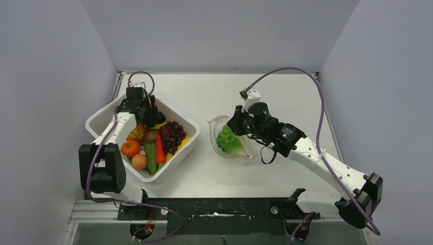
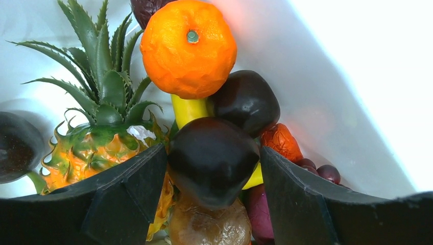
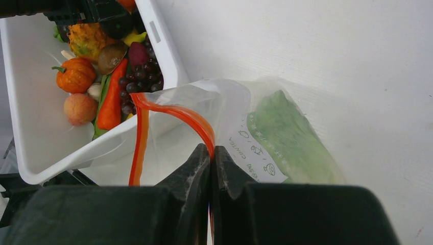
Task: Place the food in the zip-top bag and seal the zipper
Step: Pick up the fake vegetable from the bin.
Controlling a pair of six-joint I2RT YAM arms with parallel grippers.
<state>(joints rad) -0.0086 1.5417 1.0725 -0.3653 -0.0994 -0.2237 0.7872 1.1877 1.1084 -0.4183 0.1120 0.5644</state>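
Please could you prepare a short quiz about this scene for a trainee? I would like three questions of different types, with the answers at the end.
1. True or false: the lettuce already lies inside the bag.
2. Which food sits between the fingers of the left end effector? A carrot; B plum; C grapes.
3. Fill the gap: the right end effector is shut on the bag's red ____.
Key: 1 true; 2 B; 3 zipper.
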